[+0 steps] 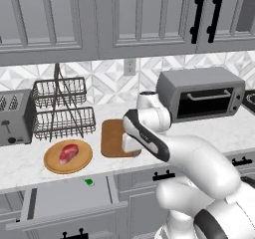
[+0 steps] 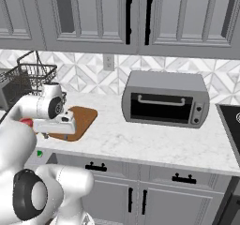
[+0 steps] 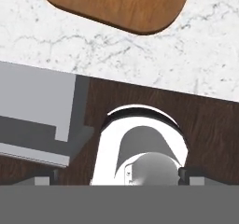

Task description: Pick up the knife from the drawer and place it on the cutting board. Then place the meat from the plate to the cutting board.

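the drawer (image 1: 69, 195) stands pulled out below the front edge of the marble counter (image 1: 209, 131), and the knife (image 1: 89, 182) lies inside it near the back, toward the right side; from where i stand just a bit of its green handle peeks out under the counter lip. in the right base view the same green spot (image 2: 40, 153) shows beside the arm.

on the counter the cutting board (image 1: 113, 138) lies flat near the front edge, bare on the part that shows. just left of it sits the plate (image 1: 68, 157), with the meat (image 1: 68, 152) resting on its middle. a wire rack (image 1: 63, 108) stands behind the plate, a toaster (image 1: 15, 117) at the far left end, and a toaster oven (image 1: 201, 94) toward the back right.

the gripper (image 3: 115, 177) hangs above the counter's front edge by the board's right side, jaws spread wide and holding nothing. in the hand view a corner of the board (image 3: 116, 3) shows at the top, the open drawer's corner at the left.
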Motion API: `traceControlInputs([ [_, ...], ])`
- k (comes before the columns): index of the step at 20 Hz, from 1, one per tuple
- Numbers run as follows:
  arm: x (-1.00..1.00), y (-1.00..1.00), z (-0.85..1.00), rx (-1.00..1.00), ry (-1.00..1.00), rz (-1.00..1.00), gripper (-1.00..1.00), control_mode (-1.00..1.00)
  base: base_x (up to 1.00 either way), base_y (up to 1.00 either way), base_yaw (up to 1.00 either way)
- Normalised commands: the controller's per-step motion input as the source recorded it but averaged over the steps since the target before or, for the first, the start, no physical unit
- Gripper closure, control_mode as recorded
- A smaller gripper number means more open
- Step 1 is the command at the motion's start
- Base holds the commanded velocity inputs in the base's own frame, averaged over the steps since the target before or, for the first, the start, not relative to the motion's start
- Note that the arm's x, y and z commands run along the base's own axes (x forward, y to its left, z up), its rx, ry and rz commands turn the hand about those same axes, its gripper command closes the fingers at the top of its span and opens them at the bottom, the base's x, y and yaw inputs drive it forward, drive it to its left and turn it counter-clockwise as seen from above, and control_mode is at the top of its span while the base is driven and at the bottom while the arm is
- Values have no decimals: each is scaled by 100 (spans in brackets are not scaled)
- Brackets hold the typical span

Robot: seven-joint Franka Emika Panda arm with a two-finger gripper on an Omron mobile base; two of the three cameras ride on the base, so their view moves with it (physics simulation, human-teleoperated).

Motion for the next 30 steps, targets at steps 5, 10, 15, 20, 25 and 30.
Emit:
traceControlInputs([
  [5, 0, 69, -10, -3, 3, 0, -100, -100, 0, 0, 0],
  [10, 0, 83, -39, -3, 3, 0, -100, -100, 0, 0, 0],
  [15, 14, 49, -37, 0, 12, 0, -100, -100, 0, 0, 0],
  [20, 0, 22, -26, 0, 3, 0, -100, -100, 0, 0, 0],
  [25, -13, 22, -10, -3, 0, 0, -100, -100, 0, 0, 0],
  [30, -26, 18, -3, 0, 0, 0, -100, -100, 0, 0, 0],
])
